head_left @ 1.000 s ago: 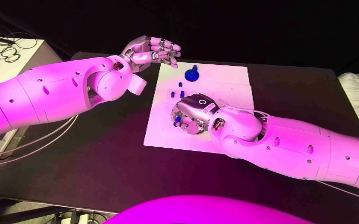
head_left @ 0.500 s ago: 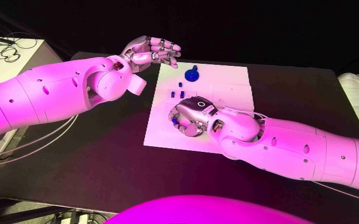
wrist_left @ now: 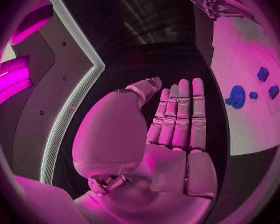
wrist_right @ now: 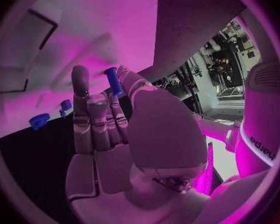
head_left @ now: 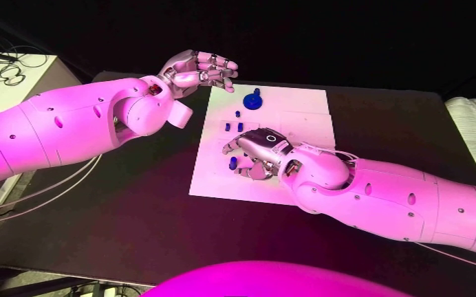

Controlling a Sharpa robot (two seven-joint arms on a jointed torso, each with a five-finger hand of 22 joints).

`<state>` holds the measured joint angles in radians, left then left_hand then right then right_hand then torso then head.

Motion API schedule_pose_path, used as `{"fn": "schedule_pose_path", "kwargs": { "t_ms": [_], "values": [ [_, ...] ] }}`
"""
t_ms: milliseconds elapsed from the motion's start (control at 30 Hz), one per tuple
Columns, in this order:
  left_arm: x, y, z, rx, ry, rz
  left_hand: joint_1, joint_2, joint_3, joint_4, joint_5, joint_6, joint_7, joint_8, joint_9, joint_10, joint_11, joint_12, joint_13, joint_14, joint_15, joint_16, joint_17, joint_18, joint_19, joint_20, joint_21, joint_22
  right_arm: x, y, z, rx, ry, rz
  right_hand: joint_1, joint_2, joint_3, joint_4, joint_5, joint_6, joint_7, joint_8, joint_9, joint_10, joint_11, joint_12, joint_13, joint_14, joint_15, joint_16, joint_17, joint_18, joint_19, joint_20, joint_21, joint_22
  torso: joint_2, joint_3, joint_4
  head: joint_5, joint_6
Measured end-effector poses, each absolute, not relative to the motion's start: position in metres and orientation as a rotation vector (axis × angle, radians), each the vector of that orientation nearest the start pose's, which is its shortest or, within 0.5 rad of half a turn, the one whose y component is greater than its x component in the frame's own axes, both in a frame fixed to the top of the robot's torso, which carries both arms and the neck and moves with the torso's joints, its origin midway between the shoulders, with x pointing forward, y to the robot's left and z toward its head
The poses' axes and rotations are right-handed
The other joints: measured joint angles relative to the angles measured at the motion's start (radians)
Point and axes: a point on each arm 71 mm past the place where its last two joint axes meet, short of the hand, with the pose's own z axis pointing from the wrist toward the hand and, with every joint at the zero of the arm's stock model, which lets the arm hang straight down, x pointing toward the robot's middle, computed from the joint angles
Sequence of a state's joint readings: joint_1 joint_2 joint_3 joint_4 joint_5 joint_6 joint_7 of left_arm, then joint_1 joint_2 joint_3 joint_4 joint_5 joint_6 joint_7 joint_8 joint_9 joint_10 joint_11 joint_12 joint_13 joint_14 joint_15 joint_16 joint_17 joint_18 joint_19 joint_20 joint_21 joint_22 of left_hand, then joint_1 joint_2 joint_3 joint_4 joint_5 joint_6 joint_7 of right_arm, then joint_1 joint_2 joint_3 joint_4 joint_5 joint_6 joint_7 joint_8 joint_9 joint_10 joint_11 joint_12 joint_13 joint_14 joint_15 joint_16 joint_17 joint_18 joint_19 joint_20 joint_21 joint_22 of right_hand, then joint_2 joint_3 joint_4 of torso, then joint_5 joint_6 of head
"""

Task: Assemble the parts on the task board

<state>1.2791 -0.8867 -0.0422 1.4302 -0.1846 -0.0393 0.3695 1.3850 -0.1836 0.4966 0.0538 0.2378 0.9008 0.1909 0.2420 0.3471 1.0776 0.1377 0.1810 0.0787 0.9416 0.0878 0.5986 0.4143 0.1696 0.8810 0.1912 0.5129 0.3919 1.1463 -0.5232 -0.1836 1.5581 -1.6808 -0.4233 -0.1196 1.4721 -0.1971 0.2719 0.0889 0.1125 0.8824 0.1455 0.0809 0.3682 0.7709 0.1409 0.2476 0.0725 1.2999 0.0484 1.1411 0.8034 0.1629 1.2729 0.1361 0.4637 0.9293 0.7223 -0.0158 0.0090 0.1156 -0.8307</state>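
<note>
Now we see the right hand (head_left: 256,154) part open at a blue peg, low over the white task board (head_left: 303,122), a round blue part (head_left: 254,99) standing near its far edge, while the left hand (head_left: 197,70) hovers empty, fingers loosely spread.

Two smooth, rounded white arms dotted with small dark screw holes end in the segmented metallic left hand (head_left: 201,69) and right hand (head_left: 255,151), the latter bearing a small ring marking.
</note>
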Motion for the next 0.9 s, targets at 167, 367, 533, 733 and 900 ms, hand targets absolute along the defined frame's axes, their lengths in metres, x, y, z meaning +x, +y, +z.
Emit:
{"fn": "schedule_pose_path", "kwargs": {
  "t_ms": [167, 367, 533, 733, 900],
  "values": [
    [0.510, 0.243, -0.144, -0.819, 1.531, -1.617, 0.000, 0.000, 0.000, 0.000, 0.000, 0.000, 0.000, 0.000, 0.000, 0.000, 0.000, 0.000, 0.000, 0.000, 0.000, 0.000, 0.000, 0.000, 0.000, 0.000, 0.000, 0.000, 0.408, -0.039, -0.228, -0.505, 1.540, 0.928, 0.107, -0.026, -0.104, 0.155, 0.014, -0.037, -0.012, -0.008, -0.006, -0.070, 0.007, 0.062, 0.001, -0.035, 0.007, 0.000, -0.049, 0.000, -0.005, 0.005, -0.030, -0.018, -0.001, 0.0000, -0.0004, -0.004, 0.002],
    [0.510, 0.244, -0.144, -0.819, 1.531, -1.615, 0.000, 0.000, 0.000, 0.000, 0.000, 0.000, 0.000, 0.000, 0.000, 0.000, 0.000, 0.000, 0.000, 0.000, 0.000, -0.002, 0.000, 0.000, 0.000, 0.000, 0.000, 0.000, 0.411, -0.071, -0.210, -0.408, 1.516, 0.958, 0.137, -0.006, -0.103, 0.196, 0.037, -0.016, 0.011, 0.001, -0.003, 0.024, -0.020, 0.156, 0.015, 0.006, -0.018, 0.047, -0.008, 0.000, 0.031, -0.009, 0.013, 0.005, -0.002, -0.0003, -0.0014, -0.020, 0.012],
    [0.511, 0.246, -0.144, -0.821, 1.530, -1.612, -0.004, 0.004, 0.000, 0.000, 0.000, 0.000, 0.000, 0.000, 0.000, 0.000, 0.000, 0.000, 0.001, 0.000, 0.000, -0.004, 0.002, 0.000, 0.000, 0.000, -0.002, -0.002, 0.428, -0.115, -0.191, -0.238, 1.555, 0.962, 0.102, 0.018, -0.028, 0.196, 0.047, 0.034, 0.027, 0.028, 0.000, 0.224, -0.021, 0.222, 0.032, 0.101, -0.042, 0.126, 0.132, -0.002, 0.112, -0.034, 0.205, 0.116, -0.007, -0.0015, -0.0055, -0.042, 0.018],
    [0.509, 0.248, -0.146, -0.826, 1.528, -1.612, -0.004, 0.004, -0.003, 0.003, 0.000, 0.000, 0.000, -0.003, -0.001, 0.000, 0.000, 0.000, 0.001, 0.000, 0.000, -0.004, 0.003, 0.000, 0.000, 0.000, -0.005, -0.004, 0.440, -0.178, -0.183, 0.047, 1.668, 0.939, -0.036, 0.021, -0.008, 0.195, 0.052, 0.101, -0.017, 0.101, 0.030, 0.425, -0.074, 0.475, 0.275, 0.166, -0.082, 0.203, 0.292, -0.033, 0.177, -0.074, 0.393, 0.229, -0.017, -0.0032, -0.0107, -0.072, 0.021],
    [0.503, 0.250, -0.152, -0.838, 1.537, -1.614, -0.004, 0.004, -0.003, 0.003, 0.000, 0.000, 0.000, -0.005, -0.001, 0.000, 0.000, 0.000, 0.001, 0.000, 0.000, -0.004, 0.004, 0.000, 0.000, 0.000, -0.005, -0.004, 0.433, -0.208, -0.187, 0.201, 1.768, 0.924, -0.115, 0.034, -0.001, 0.189, 0.052, 0.090, -0.030, 0.177, 0.084, 0.563, -0.107, 1.055, 1.038, 0.167, -0.088, 0.321, 0.491, -0.079, 0.188, -0.080, 0.638, 0.368, -0.024, -0.0030, -0.0136, -0.090, 0.021]
  ]
}}
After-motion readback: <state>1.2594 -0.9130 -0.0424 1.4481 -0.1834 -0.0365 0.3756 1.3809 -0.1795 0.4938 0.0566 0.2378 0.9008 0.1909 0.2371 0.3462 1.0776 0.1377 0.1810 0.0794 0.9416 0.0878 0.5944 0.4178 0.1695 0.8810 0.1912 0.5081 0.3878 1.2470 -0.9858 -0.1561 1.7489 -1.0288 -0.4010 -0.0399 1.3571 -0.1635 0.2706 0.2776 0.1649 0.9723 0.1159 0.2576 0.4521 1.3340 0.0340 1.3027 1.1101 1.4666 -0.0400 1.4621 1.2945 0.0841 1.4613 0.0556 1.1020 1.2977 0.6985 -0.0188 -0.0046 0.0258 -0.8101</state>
